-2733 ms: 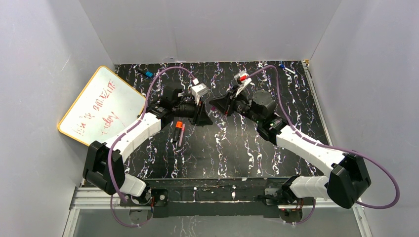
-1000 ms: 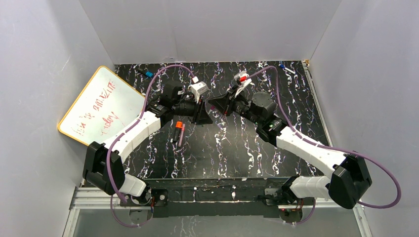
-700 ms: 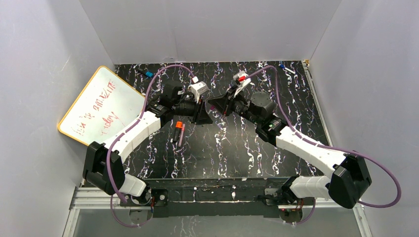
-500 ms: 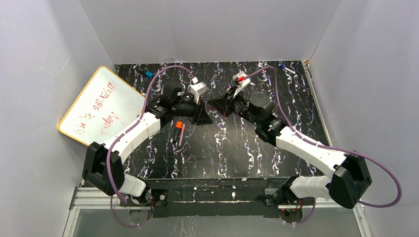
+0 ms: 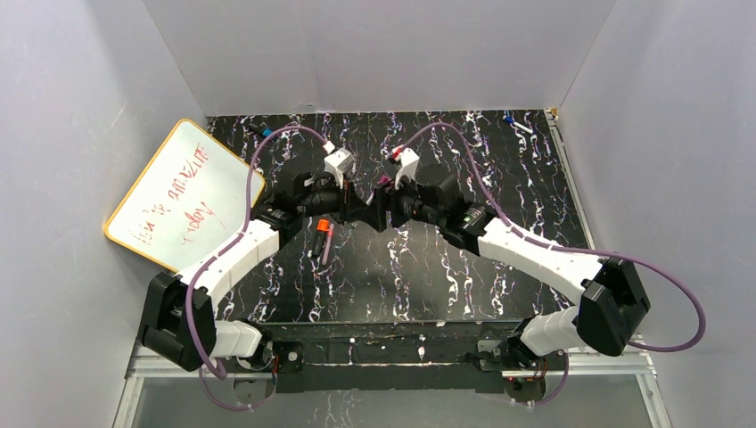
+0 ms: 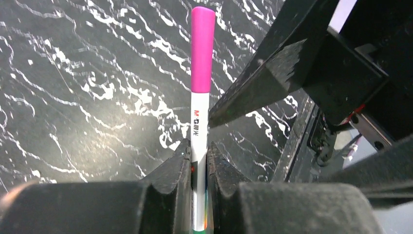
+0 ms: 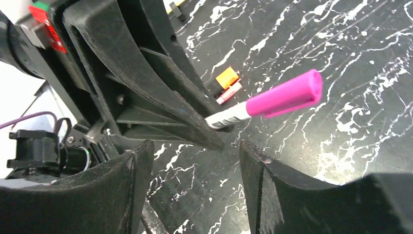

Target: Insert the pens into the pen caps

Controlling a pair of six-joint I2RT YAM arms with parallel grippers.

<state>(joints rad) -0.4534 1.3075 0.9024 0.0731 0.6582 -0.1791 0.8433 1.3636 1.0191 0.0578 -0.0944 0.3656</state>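
Observation:
My left gripper (image 6: 197, 148) is shut on a pale pen (image 6: 198, 136) whose far end wears a magenta pen cap (image 6: 202, 48). In the right wrist view the same capped pen (image 7: 285, 95) sticks out from the left gripper's fingers (image 7: 146, 73), just beyond my right gripper (image 7: 195, 156). That gripper is open, with nothing between its jaws. From above, both grippers meet nose to nose at mid-table, left (image 5: 361, 203) and right (image 5: 385, 201). A black pen with an orange cap (image 5: 319, 234) and a slim pink pen (image 5: 328, 242) lie on the table below the left gripper.
A whiteboard with red writing (image 5: 183, 192) leans at the left wall. A small blue item (image 5: 267, 134) lies at the back left and a blue-and-white one (image 5: 515, 123) at the back right. Grey walls enclose the black marbled table (image 5: 428, 267).
Both arms swung left until the grippers met. The right gripper opened and let go of the magenta cap, which now sits on the pen held by the left gripper.

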